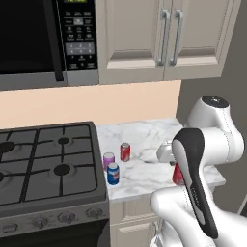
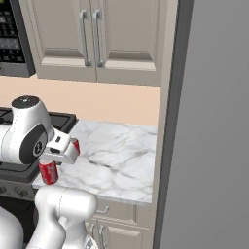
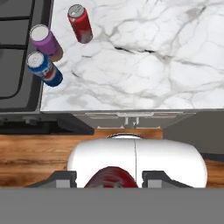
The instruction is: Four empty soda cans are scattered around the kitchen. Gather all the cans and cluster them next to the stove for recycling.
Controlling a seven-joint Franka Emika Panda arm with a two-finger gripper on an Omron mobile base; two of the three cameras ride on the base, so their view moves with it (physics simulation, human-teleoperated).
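Observation:
Three soda cans stand together on the marble counter right beside the stove (image 1: 48, 164): a purple one (image 1: 109, 160) (image 3: 46, 41), a blue one (image 1: 113, 173) (image 3: 45, 69) and a red one (image 1: 125, 152) (image 3: 80, 24). My gripper (image 3: 110, 179) is shut on a fourth, red soda can (image 2: 48, 171) (image 1: 177, 174), whose dark red body shows between the fingertips (image 3: 65, 178) in the hand view. The held can hangs upright near the counter's front edge, to the right of the three cans. My own forearm partly hides it in the left base view.
The marble counter (image 2: 116, 155) runs from the stove to a tall grey panel (image 2: 209, 126) on the right. Wall cabinets (image 1: 164, 38) and a black microwave (image 1: 43, 38) hang above. Wooden floor (image 3: 35, 153) shows below the counter front.

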